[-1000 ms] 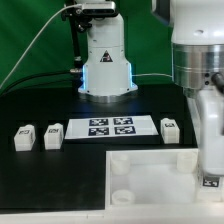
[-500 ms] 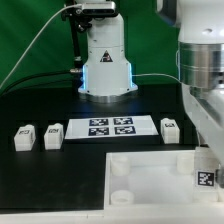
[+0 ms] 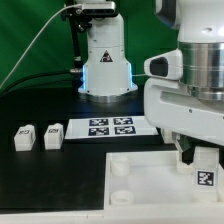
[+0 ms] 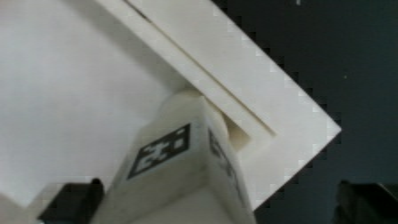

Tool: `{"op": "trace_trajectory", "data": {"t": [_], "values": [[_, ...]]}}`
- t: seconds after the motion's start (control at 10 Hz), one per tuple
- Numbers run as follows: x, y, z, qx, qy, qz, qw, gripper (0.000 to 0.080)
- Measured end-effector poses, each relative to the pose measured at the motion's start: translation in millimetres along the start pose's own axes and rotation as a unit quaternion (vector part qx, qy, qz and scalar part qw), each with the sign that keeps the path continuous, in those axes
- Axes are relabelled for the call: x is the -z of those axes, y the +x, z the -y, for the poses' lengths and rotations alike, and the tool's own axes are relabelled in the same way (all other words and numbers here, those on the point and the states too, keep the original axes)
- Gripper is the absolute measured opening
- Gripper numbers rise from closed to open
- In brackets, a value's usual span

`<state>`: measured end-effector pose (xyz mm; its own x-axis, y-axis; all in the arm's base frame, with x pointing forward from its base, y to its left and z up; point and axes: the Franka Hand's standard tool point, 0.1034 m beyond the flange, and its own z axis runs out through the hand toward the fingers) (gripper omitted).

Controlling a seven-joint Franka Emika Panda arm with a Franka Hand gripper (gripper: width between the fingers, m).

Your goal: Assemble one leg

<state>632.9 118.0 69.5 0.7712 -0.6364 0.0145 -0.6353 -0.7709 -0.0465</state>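
One leg (image 3: pixel 203 178), a small white block with a black-and-white tag, stands on the near right corner of the large white panel (image 3: pixel 150 172). My gripper (image 3: pixel 203 160) is directly above it. In the wrist view the leg (image 4: pixel 178 165) rises between my two dark fingers (image 4: pixel 71 202), with a gap on each side. The jaws stand wide apart and straddle the leg without touching it. The panel's corner (image 4: pixel 267 95) lies beneath it. Two more legs (image 3: pixel 24 137) (image 3: pixel 54 134) lie on the black table at the exterior view's left.
The marker board (image 3: pixel 108 127) lies flat behind the panel. The robot's base (image 3: pixel 105 60) stands at the back. Round sockets (image 3: pixel 118 167) show on the panel's left side. My arm covers the table right of the marker board.
My wrist has turned and the arm now fills the exterior view's right, hiding the leg that lay beside the marker board. The leg on the panel has stayed in place.
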Motion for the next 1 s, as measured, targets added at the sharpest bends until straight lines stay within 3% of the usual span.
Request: {"op": "trace_trajectory", "data": {"t": [0.2, 0.3, 0.4, 0.6, 0.7, 0.8, 1.0], "values": [[0.1, 6.1, -6.6, 0.182, 0.002, -0.016, 0.983, 0.0649], [-1.6, 4.1, -6.0, 0.209, 0.005, -0.018, 0.978, 0.0649], [-2.1, 3.8, -6.2, 0.171, 0.005, -0.017, 0.985, 0.0649], [-3.0, 4.0, -6.8, 0.127, 0.006, -0.016, 0.992, 0.0383], [-3.4, 3.2, -6.4, 0.064, 0.007, -0.015, 0.998, 0.0383], [-3.7, 3.1, -6.5, 0.004, 0.009, -0.013, 1.0, 0.029], [-4.4, 4.7, -9.1, -0.128, 0.008, -0.007, 0.992, 0.0291]]}}
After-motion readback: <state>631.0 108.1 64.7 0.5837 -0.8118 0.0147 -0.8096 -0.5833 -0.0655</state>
